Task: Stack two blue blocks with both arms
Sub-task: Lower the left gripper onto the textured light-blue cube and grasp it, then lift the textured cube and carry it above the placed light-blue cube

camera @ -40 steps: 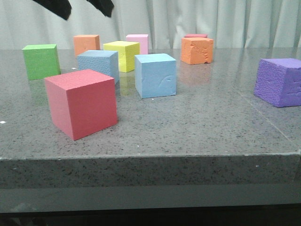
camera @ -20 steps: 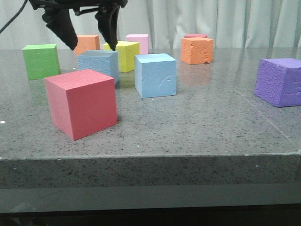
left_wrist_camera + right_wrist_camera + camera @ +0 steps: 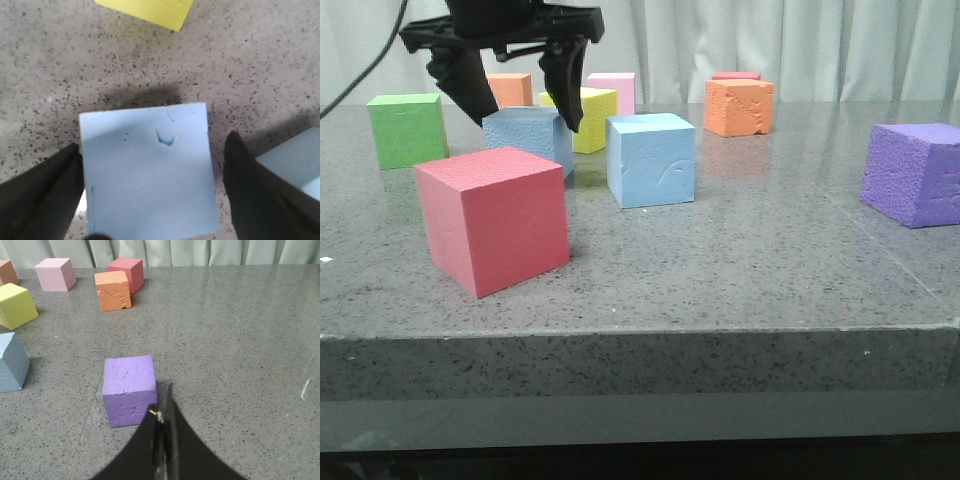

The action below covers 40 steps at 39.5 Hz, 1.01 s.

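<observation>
Front view: nearest on the grey table [image 3: 740,280] sits a red cube [image 3: 495,218]; behind it the pebbly blue block [image 3: 532,135], with the smoother blue block [image 3: 651,159] just beside it. The left claw [image 3: 520,108] straddles the pebbly block, fingers spread, ungripped. The right claw [image 3: 163,440] is clenched empty short of a purple cube [image 3: 129,389].
</observation>
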### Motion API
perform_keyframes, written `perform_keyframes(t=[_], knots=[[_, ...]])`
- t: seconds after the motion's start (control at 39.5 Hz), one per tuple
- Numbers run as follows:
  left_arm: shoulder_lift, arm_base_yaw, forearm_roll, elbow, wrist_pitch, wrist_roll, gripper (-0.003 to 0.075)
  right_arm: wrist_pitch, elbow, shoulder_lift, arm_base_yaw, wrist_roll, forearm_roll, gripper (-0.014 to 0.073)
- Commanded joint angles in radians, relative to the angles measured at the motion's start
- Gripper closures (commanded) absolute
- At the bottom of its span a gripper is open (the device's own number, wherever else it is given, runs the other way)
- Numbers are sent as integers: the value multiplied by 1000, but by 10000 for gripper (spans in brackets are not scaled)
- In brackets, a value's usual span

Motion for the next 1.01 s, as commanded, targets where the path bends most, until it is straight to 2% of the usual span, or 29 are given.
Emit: perform_keyframes(t=[0.0, 0.13, 0.18, 0.38, 0.46, 0.78, 0.99], knots=[[-49, -8, -5, -31, -32, -8, 177, -85, -24, 4, -5, -10, -16, 661], [-49, -8, -5, -31, -30, -8, 181, -85, -24, 4, -5, -10, -16, 661], [-49, -8, -3, -31, -30, -8, 207, -85, -24, 4, -5, -10, -16, 661], [-49, -8, 1, -45, -26, -8, 409, -86, -24, 4, -5, -10, -16, 661], [-49, -8, 7, -74, -7, -8, 444, -87, -24, 4, -5, -10, -16, 661], [-49, -15, 36, -318, 168, -2, 459, -94, -24, 4, -5, -10, -16, 661], [-49, -76, 34, -389, 199, 1, 459, -98, -24, 4, -5, -10, -16, 661]])
